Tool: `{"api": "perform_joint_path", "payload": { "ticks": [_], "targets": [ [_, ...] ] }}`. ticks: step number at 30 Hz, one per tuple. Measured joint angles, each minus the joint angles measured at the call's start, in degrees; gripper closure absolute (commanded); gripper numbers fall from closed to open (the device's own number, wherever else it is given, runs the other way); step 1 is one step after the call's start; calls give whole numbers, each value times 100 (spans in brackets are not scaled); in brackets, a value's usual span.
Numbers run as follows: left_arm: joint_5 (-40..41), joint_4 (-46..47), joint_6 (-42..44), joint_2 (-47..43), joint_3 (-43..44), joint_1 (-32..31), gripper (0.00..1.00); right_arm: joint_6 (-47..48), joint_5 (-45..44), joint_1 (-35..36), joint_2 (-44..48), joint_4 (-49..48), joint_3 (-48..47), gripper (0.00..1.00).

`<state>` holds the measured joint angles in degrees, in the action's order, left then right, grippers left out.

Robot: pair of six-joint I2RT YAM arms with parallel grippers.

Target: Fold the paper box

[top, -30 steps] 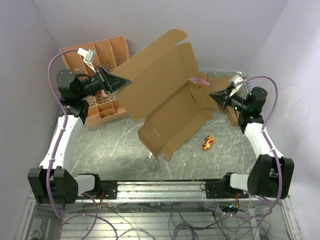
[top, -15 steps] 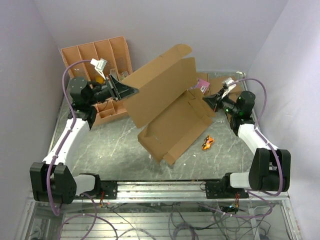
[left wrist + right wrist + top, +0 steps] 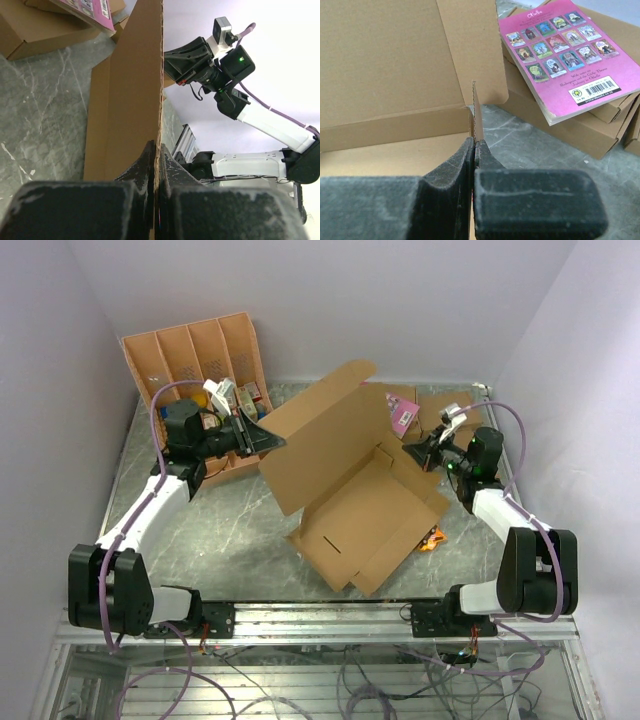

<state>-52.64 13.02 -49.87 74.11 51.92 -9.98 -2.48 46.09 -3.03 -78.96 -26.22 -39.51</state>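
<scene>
The paper box (image 3: 365, 515) is a large brown cardboard piece with its tray part low over the table and its big lid panel (image 3: 320, 435) tilted up behind. My left gripper (image 3: 272, 440) is shut on the lid panel's left edge. The left wrist view shows that panel (image 3: 135, 100) edge-on, pinched between the left gripper (image 3: 157, 156). My right gripper (image 3: 415, 453) is shut on a thin upright side flap at the box's right corner. In the right wrist view the flap (image 3: 477, 112) stands between the right gripper (image 3: 474, 144), with the box's inside (image 3: 385, 65) to the left.
An orange-tan compartment tray (image 3: 190, 350) leans at the back left with small items at its foot. A pink book (image 3: 405, 415) lies on small brown boxes (image 3: 445, 410) at the back right. A small orange object (image 3: 432, 537) peeks from under the box's right edge.
Both arms have brought the box down and nearer, from tilted in the air to low over the table. The left gripper moved right, the right gripper slightly left. The box now partly covers the orange object.
</scene>
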Motion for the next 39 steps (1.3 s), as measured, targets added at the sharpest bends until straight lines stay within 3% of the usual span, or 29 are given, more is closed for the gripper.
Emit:
{"api": "perform_joint_path", "payload": {
  "ticks": [3, 4, 6, 8, 10, 14, 19, 22, 28, 30, 34, 39],
  "targets": [
    [33, -52, 122, 0, 0, 2, 93, 192, 7, 7, 0, 199, -33, 99],
    [61, -125, 201, 0, 11, 4, 93, 315, 0, 7, 0, 341, -81, 94],
    [125, -315, 389, 9, 76, 28, 93, 627, -17, 9, -24, 693, -254, 79],
    [199, -457, 601, 11, 173, 85, 93, 979, -28, 9, -107, 1119, -560, 54],
    [232, -479, 741, 7, 205, 153, 93, 1239, 39, -42, -201, 1482, -872, 37],
    [234, -433, 835, -22, 199, 256, 93, 1567, 319, -367, -214, 2341, -1351, 21],
    [310, -492, 1012, -365, 146, 319, 93, 2031, 796, -887, 260, 3534, -1506, 13],
    [420, -586, 1200, -658, 85, 358, 93, 3023, 1272, -944, 741, 4426, -1495, 9],
    [442, -608, 1429, -739, 22, 684, 93, 8546, 1545, -455, 737, 7908, -1484, 1],
    [455, -822, 1598, -584, 98, 719, 93, 9659, 1351, -140, 533, 8467, -1309, 0],
    [505, -1198, 1867, -350, 251, 743, 93, 10522, 859, 374, 551, 8524, -855, 0],
    [629, -1762, 2339, -153, 487, 896, 93, 10953, 57, 761, 813, 7722, -109, 1]
  ]
}}
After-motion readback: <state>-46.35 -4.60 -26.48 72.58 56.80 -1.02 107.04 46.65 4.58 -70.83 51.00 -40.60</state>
